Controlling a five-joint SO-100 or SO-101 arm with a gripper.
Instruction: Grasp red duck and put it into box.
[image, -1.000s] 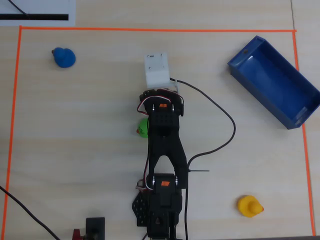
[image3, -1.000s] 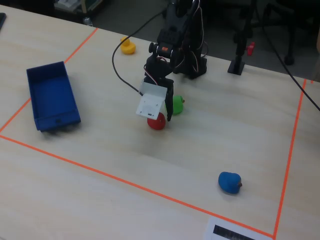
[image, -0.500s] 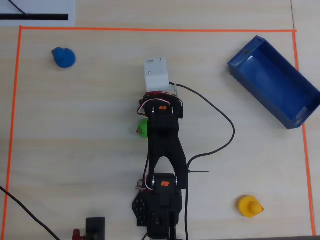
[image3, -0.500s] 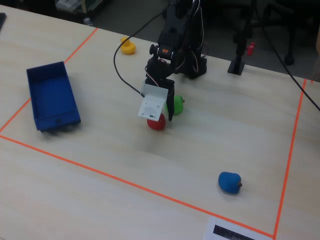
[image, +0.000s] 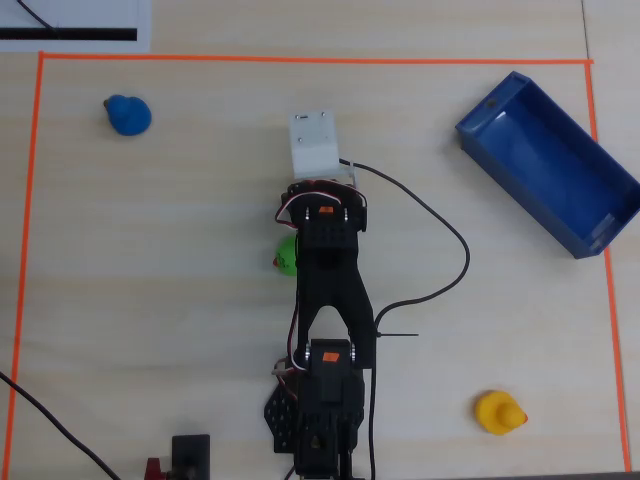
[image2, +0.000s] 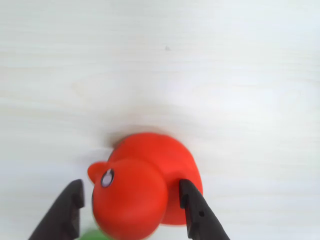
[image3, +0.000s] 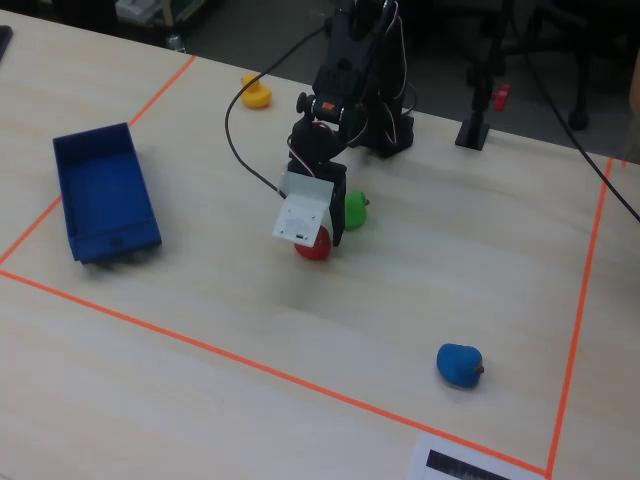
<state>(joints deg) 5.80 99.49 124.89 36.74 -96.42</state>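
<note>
The red duck (image2: 145, 190) sits on the pale wooden table between the two black fingers of my gripper (image2: 130, 186), which stands open around it. A narrow gap shows between the left finger (image2: 70, 210) and the duck's head, while the right finger (image2: 192, 210) lies against its body. In the fixed view the duck (image3: 315, 246) peeks out under the white wrist camera housing (image3: 300, 216). From overhead that housing (image: 316, 143) hides it. The dark-blue box (image: 545, 165) lies empty at the upper right, well away from the arm; in the fixed view the box (image3: 100, 195) is at the left.
A green duck (image: 286, 255) sits right beside the arm, close to the red one (image3: 354, 211). A blue duck (image: 128, 114) and a yellow duck (image: 498, 412) lie further off. Orange tape (image: 300, 60) frames the work area. A black cable (image: 450, 250) loops right of the arm.
The gripper has sunk slightly lower over the red duck. The ducks and the box have not moved.
</note>
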